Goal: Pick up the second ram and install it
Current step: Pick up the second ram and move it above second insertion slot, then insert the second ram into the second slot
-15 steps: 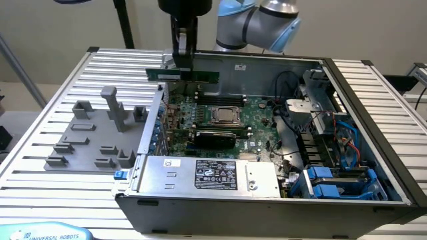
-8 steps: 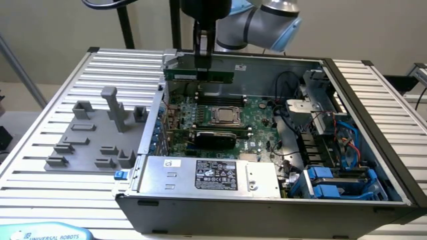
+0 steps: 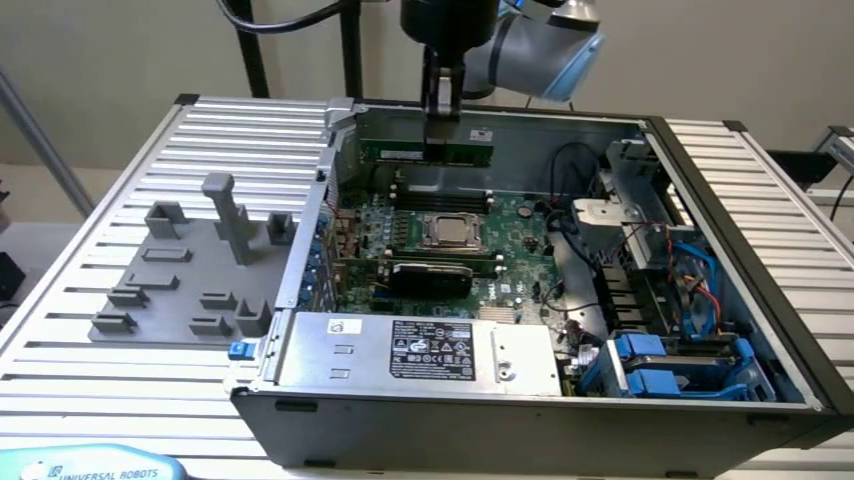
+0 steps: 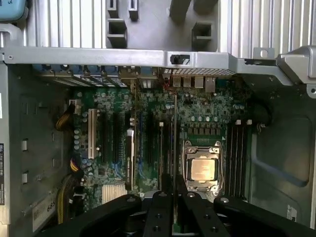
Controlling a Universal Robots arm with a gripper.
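arm [image 3: 541,40]: pointing straight down over case [image 3: 534,405] | claw [image 3: 442,130]: clamped on second ram [image 3: 398,152], held level

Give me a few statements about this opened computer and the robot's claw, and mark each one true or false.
1. The black gripper holds a long thin green RAM stick above the green motherboard. True.
2. The grey metal computer case is closed up. False: it lies open, and the motherboard shows inside.
3. Grey plastic fixture blocks stand on the slatted metal table at the exterior view's left of the case. True.
4. A big fan covers the square silver CPU socket. False: the socket is uncovered.
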